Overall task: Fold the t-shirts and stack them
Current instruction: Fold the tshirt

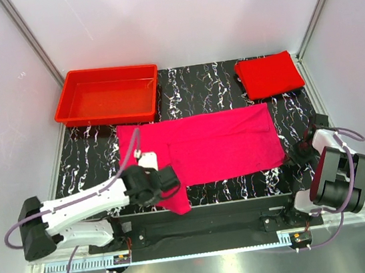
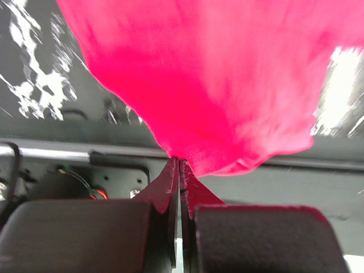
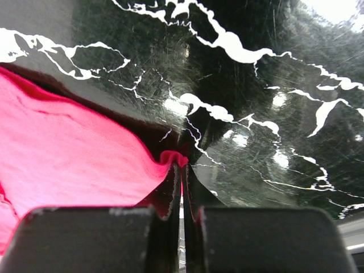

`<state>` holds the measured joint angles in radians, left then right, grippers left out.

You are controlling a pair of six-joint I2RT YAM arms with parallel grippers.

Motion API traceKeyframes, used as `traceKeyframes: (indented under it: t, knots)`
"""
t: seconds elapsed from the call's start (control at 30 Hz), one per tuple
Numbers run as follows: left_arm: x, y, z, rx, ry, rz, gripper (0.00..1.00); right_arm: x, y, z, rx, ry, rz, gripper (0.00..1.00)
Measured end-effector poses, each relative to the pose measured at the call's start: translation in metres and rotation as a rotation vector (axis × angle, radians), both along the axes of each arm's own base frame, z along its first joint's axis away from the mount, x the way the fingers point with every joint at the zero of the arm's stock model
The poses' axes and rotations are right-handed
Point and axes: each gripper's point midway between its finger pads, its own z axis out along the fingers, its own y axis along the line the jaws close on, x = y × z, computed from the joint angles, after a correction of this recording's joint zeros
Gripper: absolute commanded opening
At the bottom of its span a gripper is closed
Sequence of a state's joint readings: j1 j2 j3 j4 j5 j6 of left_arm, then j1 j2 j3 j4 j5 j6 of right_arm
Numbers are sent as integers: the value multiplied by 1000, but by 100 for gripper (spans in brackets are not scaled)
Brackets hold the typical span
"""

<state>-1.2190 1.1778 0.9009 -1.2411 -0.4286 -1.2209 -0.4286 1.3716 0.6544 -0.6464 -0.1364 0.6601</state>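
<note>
A magenta-pink t-shirt (image 1: 204, 146) lies as a wide band across the middle of the black marbled table (image 1: 213, 88). My left gripper (image 1: 178, 187) is shut on its near left corner, and the cloth (image 2: 216, 85) hangs from the closed fingertips (image 2: 180, 161) above the table's front edge. My right gripper (image 1: 294, 155) is shut on the shirt's near right corner. There, a small ridge of pink cloth (image 3: 68, 153) is pinched between the tips (image 3: 182, 161), low over the table. A red t-shirt (image 1: 269, 74) lies folded at the back right.
A rigid red plastic tray (image 1: 107, 95) stands at the back left, just behind the pink shirt's far edge. White walls close the table in on the left, right and back. The arm bases and a metal rail run along the near edge.
</note>
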Motion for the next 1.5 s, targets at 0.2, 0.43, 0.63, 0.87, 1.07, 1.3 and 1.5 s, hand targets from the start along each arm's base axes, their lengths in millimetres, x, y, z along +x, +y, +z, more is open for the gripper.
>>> traceKeyframes:
  t: [0.2,0.43,0.63,0.87,1.07,1.3,1.5]
  knots:
    - [45,13,34,-20,-78,51,0,8,-6,13,-24,-18,44,0]
    - [103,32,63,19,-130,96,0,40,-18,34,-56,-34,122,0]
    - [157,45,76,60,-152,123,0,66,-16,37,-62,-7,236,0]
    - [206,55,83,78,-165,139,0,86,4,32,-55,36,388,0]
    - [236,53,91,77,-185,132,0,100,1,36,-55,43,415,0]
    - [254,56,92,84,-185,135,0,127,-5,53,-74,-2,419,0]
    - [263,62,80,103,-152,140,0,136,-7,43,-54,23,421,0]
